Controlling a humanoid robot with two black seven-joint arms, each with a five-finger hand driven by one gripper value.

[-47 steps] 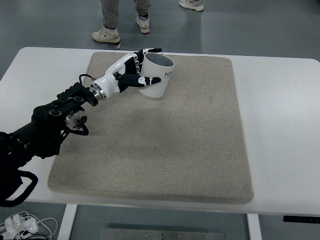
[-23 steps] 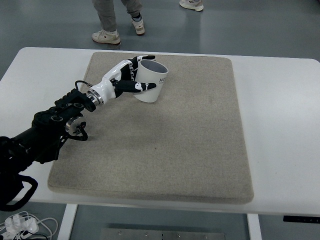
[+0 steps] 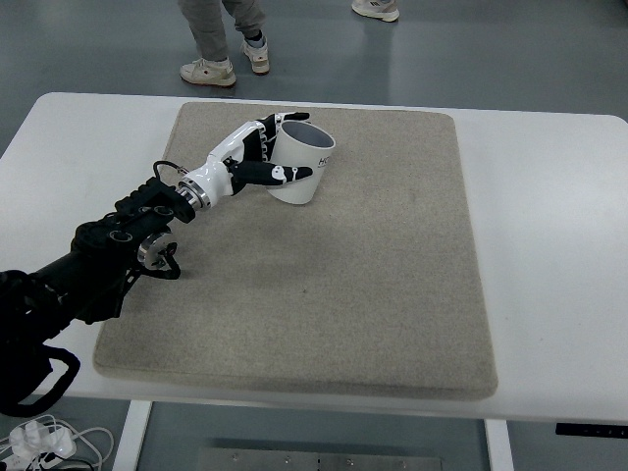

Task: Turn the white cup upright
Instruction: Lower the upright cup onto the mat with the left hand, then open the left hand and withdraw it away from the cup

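Note:
A white cup [image 3: 306, 162] with dark print stands mouth-up, slightly tilted, on the beige mat [image 3: 343, 275] near its far left part. My left hand [image 3: 267, 150], white with black joints, wraps the cup's left side: thumb across the front, fingers behind the rim. Its black arm [image 3: 88, 265] comes in from the lower left.
The mat lies on a white table [image 3: 549, 245]. A person's legs and sneakers [image 3: 208, 71] stand just beyond the table's far edge, with another shoe [image 3: 376, 9] further right. Cables [image 3: 39, 442] lie on the floor at the lower left.
The hand and cup have shifted slightly left and toward me, staying together. The person's feet have stepped a little.

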